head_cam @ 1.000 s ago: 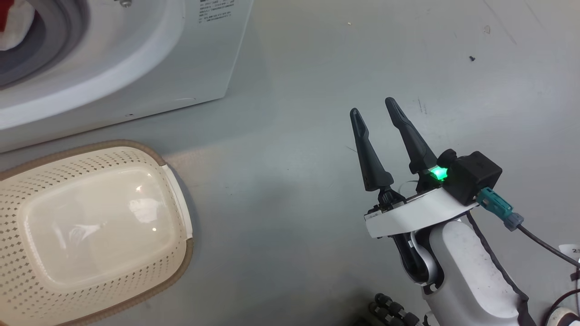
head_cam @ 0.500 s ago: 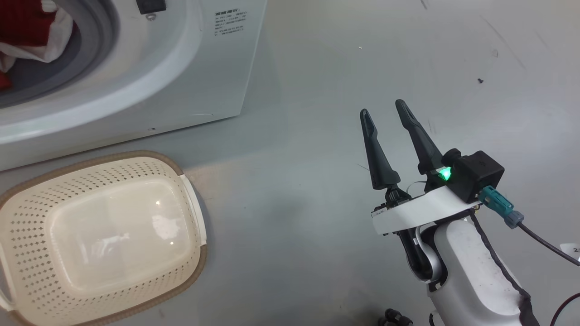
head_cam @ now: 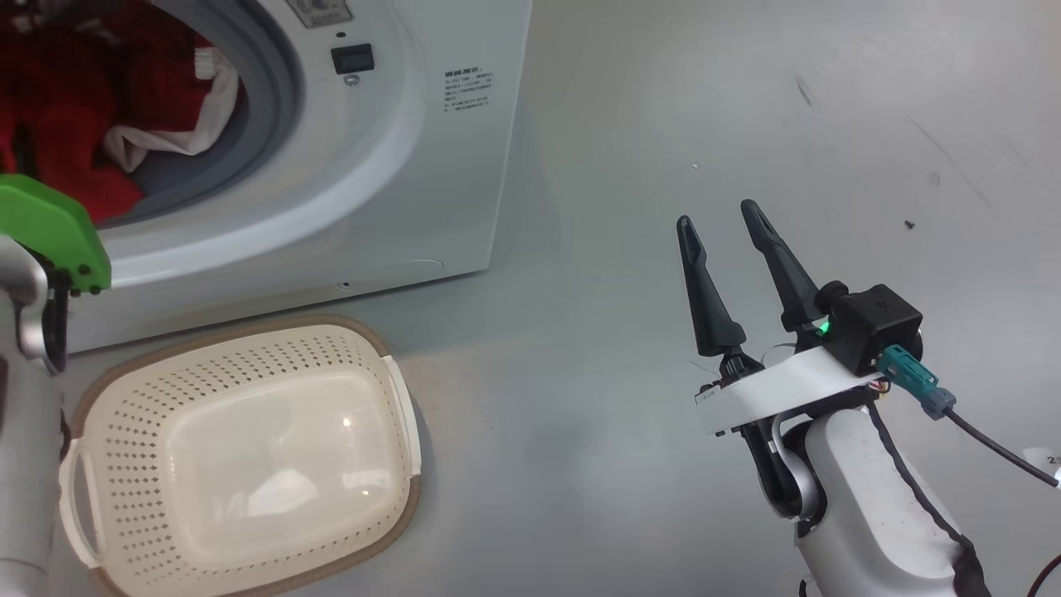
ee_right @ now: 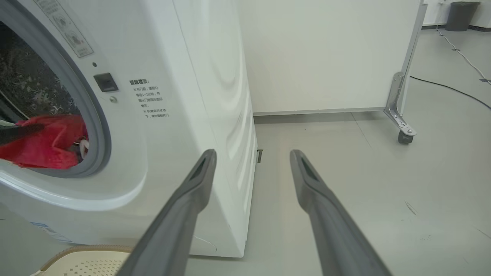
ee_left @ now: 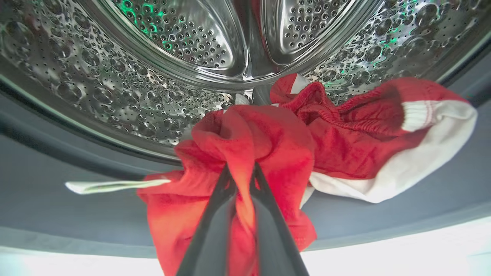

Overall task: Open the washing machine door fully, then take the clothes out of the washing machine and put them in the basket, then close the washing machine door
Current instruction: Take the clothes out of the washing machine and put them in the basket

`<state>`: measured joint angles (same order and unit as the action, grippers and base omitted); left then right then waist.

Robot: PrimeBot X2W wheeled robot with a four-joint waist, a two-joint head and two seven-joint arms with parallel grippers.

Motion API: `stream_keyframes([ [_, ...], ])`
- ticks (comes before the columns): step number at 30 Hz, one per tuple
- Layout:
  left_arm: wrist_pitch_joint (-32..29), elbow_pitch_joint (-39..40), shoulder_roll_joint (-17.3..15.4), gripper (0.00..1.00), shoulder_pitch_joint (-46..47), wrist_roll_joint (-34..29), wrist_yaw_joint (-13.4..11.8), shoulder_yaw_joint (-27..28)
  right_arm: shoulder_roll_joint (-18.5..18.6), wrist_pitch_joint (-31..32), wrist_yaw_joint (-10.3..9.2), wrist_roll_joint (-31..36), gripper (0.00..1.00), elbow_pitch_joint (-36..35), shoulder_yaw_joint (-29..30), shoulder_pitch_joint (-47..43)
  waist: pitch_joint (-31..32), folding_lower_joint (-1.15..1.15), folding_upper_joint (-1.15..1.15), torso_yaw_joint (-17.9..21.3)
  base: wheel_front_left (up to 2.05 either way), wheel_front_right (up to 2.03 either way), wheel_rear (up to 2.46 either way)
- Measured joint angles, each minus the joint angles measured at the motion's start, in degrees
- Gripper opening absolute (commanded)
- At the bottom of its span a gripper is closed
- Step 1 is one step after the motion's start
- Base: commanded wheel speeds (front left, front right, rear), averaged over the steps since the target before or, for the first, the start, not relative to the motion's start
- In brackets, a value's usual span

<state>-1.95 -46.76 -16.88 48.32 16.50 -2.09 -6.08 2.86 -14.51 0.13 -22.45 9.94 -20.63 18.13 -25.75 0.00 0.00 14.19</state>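
Note:
The white washing machine stands at the upper left, its mouth uncovered; its door is out of view. Red clothes with white trim lie at the drum's mouth. In the left wrist view my left gripper is shut on a fold of the red clothes over the grey seal, with the steel drum behind. My right gripper hangs open over the bare floor, right of the machine, holding nothing. The cream basket sits on the floor in front of the machine, with nothing in it.
My left arm's green-capped wrist stands at the left edge above the basket. The right wrist view shows a white wall panel on a castor behind the machine, a cable on the floor and a dark bin far off.
The head camera has tilted up and left, bringing the drum's mouth, the clothes and my left wrist into the picture. The right gripper stays open in much the same place.

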Motion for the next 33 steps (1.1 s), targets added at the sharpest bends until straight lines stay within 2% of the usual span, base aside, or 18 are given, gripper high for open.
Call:
stream_keyframes([
  [5,3.6,-0.79,1.46,0.0,-3.13,0.15,1.79,-0.97,0.04,0.0,0.4,0.43,1.0,0.87,0.78,-1.48,3.08,0.0,0.0,-1.53,0.0,0.0,0.0],
  [20,14.99,-0.77,5.61,0.0,-12.17,2.67,5.01,-1.01,0.53,0.01,1.79,0.88,1.0,3.08,2.61,-7.09,12.58,0.0,0.0,-6.68,0.0,0.0,0.0],
  [26,15.73,1.1,5.99,0.0,-15.0,2.68,6.24,-1.47,0.51,0.0,2.35,0.9,1.0,3.77,2.61,-8.42,15.63,0.0,0.0,-8.3,0.0,0.0,0.0],
  [33,16.16,3.2,6.22,0.0,-18.87,2.66,6.45,-1.46,0.49,0.0,2.83,0.92,1.0,4.17,2.46,-10.2,18.69,0.0,0.0,-9.39,0.0,0.0,0.0],
])
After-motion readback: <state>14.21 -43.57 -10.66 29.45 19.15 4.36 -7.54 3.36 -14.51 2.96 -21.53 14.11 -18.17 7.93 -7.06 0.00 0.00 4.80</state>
